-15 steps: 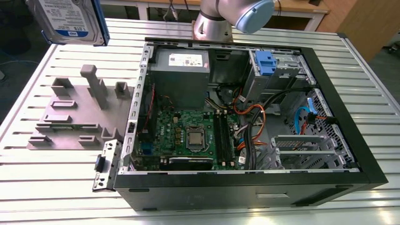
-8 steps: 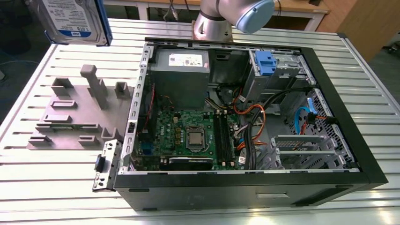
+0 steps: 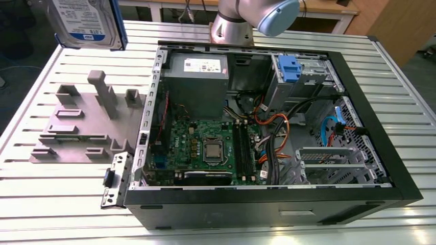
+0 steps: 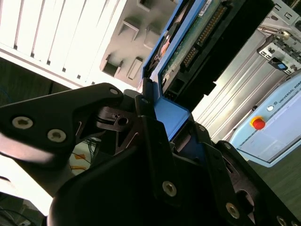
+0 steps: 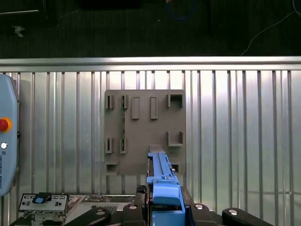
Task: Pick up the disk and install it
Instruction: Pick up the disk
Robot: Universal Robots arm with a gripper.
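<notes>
Pincer (image 4: 169, 113) apparently clamps disk (image 3: 87, 23), top cropped.

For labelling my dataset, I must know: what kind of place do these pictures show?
Probably a robotics lab or test bench, not an office: a robot arm stands on a slatted metal table, next to an open computer case and a grey fixture plate, and its hand holds the disk.

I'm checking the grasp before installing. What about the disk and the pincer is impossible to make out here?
Exterior view: the disk loses its top to the picture's upper edge.
First wrist view: the disk is edge-on, so its label face is hidden.
Second wrist view: the pincer is shut on the disk, but its own black body hides the contact surfaces.
</notes>
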